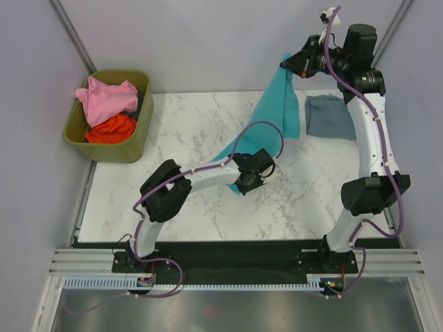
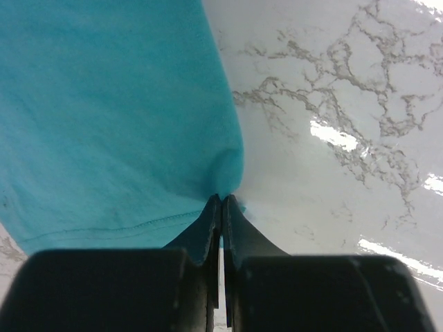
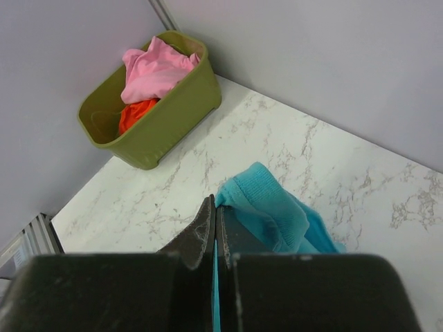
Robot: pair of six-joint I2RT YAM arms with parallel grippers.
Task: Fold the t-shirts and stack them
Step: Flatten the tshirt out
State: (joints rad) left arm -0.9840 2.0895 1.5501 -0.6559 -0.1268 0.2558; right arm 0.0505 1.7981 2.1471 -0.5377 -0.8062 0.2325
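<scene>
A bright teal t-shirt (image 1: 277,104) hangs stretched between both grippers above the marble table (image 1: 187,124). My right gripper (image 1: 287,67) is raised at the back and shut on the shirt's ribbed collar edge (image 3: 259,183); its fingertips (image 3: 215,205) meet with teal cloth between them. My left gripper (image 1: 242,184) is low near the table's middle, shut on a bottom edge of the teal t-shirt (image 2: 104,104), its tips (image 2: 221,200) pinching the cloth. A folded grey-blue t-shirt (image 1: 329,116) lies at the back right. A pink t-shirt (image 1: 107,100) and an orange-red t-shirt (image 1: 111,128) sit in the bin.
The olive-green bin (image 1: 142,142) stands on the table's back left corner, also seen in the right wrist view as the bin (image 3: 173,117). Grey walls close in the back and sides. Bare marble (image 2: 332,138) lies to the right of the left gripper.
</scene>
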